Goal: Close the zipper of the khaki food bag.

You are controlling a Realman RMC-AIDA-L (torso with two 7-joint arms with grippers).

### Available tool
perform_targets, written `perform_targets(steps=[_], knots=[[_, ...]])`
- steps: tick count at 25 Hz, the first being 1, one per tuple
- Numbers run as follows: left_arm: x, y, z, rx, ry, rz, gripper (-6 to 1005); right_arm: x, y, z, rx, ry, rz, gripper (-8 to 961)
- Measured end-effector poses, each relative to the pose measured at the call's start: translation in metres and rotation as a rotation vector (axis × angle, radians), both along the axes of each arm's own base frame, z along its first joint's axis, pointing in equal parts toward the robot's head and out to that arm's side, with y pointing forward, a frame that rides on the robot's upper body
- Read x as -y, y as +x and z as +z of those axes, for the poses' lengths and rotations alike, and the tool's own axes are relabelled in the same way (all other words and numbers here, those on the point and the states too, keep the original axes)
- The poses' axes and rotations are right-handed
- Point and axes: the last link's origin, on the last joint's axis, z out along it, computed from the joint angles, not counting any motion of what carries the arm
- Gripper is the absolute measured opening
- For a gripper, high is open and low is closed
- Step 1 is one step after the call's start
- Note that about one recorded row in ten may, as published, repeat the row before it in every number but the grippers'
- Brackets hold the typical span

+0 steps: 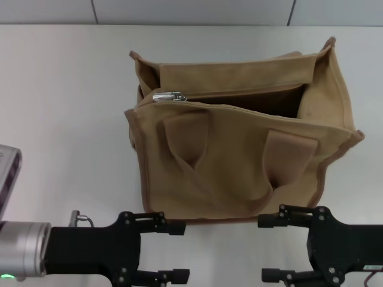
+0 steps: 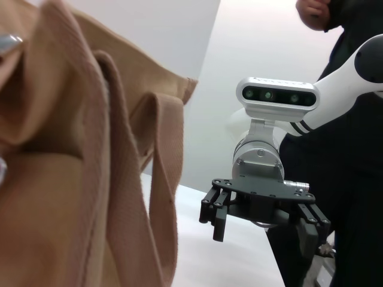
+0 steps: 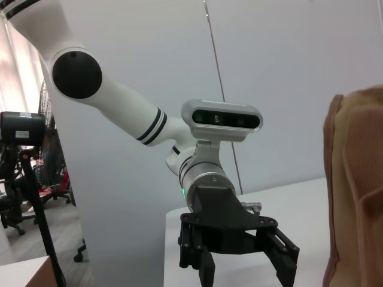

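Two grippers low at the near edge of the white counter (image 1: 66, 89), both just short of the bag's near side. Left gripper (image 1: 179, 251) with fingers spread wide apart, holding nothing, pointing inward toward the right gripper (image 1: 266, 248), likewise spread open and empty, pointing back at it. Between and beyond them, the khaki food bag (image 1: 239, 167), standing upright on the counter, its near bottom edge just ahead of both sets of fingertips but not touching either. One wide strap handle on the near face: one (image 1: 185, 140) end ahead of the left gripper, the other (image 1: 290, 155) ahead of the right gripper. Along the bag's top, farther from both grippers, the zipper (image 1: 239, 95), mostly unzipped, with the mouth gaping open over the side nearer the right gripper and a dark interior showing. Silver slider (image 1: 169, 96) parked at the end of the opening on the left gripper's side, well beyond that gripper and across the full height of the bag. From the left wrist, the bag's fabric and a strap (image 2: 164, 179) very close, with the right gripper (image 2: 263, 230) seen farther off, fingers apart. From the right wrist, the left gripper (image 3: 239, 263) seen open, with the bag's brown-piped corner (image 3: 353, 191) at the edge of view. A person in dark clothes (image 2: 359, 197) standing behind the right arm.
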Motion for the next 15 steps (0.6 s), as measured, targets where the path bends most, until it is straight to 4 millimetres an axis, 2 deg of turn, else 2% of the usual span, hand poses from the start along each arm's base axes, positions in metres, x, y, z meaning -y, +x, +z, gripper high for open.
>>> perform_targets(steps=[5, 15], knots=[[-0.0002, -0.002, 0.0072, 0.011, 0.009, 0.002, 766, -0.0054, -0.0046, -0.0018, -0.001, -0.003, 0.012, 785], [-0.0016, -0.0021, 0.0093, 0.01, 0.016, -0.001, 767, -0.0055, -0.0058, -0.0031, -0.007, -0.009, 0.008, 785]])
